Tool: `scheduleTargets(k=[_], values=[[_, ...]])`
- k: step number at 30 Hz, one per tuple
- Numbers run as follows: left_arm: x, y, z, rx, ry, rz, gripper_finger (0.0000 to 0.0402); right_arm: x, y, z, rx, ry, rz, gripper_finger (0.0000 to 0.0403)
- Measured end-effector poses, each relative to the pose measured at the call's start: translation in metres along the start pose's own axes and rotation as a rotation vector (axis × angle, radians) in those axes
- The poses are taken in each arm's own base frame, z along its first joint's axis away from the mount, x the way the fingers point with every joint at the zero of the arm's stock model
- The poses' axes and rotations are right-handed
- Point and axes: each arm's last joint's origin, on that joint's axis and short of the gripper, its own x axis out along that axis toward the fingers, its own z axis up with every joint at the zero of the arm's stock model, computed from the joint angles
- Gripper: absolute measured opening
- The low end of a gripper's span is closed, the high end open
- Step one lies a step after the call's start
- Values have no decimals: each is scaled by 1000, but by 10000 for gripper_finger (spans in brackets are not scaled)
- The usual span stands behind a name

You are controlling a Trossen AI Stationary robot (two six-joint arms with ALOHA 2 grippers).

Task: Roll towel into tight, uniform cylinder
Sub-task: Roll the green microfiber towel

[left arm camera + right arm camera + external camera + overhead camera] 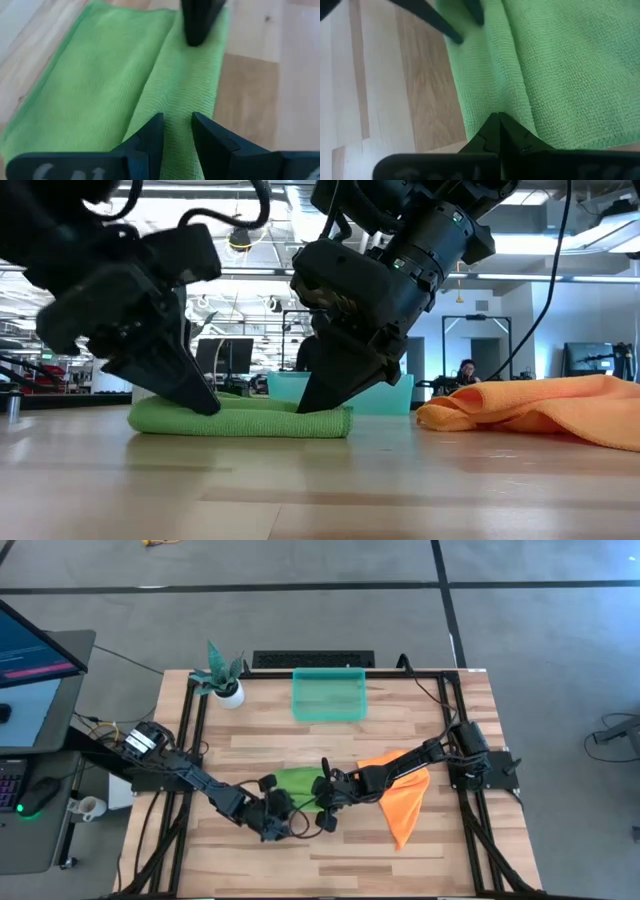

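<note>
So the green towel [297, 783] was sitting low-center in the overhead frame on the tabletop [330, 860], still pretty much flat. Looked folded over once or twice with a raised fold running along one edge, so I'd guess the roll had barely been started and nearly all the actual rolling was left. Definitely no cylinder.

Both arms were down on it. The left pincer [176, 131] had its fingers a bit apart, straddling that raised fold, though I couldn't tell if it was really pinching cloth. The right pincer [498, 122] had its tips pressed together right at the fold of the same edge, maybe nipping a bit of fabric, hard to say.

Count: one green towel, one orange towel [405, 795] bunched off to the right, one teal bin [329, 695], one little potted plant [222, 675], two arms.
</note>
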Motion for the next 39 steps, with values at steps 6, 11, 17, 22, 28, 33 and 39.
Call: scheduleTargets(k=[6, 11, 17, 22, 28, 33, 39], values=[[4, 9, -7, -95, 37, 1, 95, 0, 2, -1, -4, 1, 3, 29], [4, 8, -9, -100, 42, -5, 95, 0, 2, -1, 45, 3, 5, 64], [4, 8, -9, -100, 44, -7, 95, 0, -1, 0, 27, 1, 2, 126], [4, 8, -9, -101, 46, -8, 95, -7, -9, 8, 28, -5, -7, 176], [4, 8, -10, -100, 47, -9, 95, -35, -18, 24, -7, -31, -28, 205], [4, 8, -10, -101, 48, -9, 95, -69, -14, 28, -124, -32, -41, 211], [4, 8, -10, -102, 49, -10, 95, -102, 1, 20, -212, -43, -69, 204]])
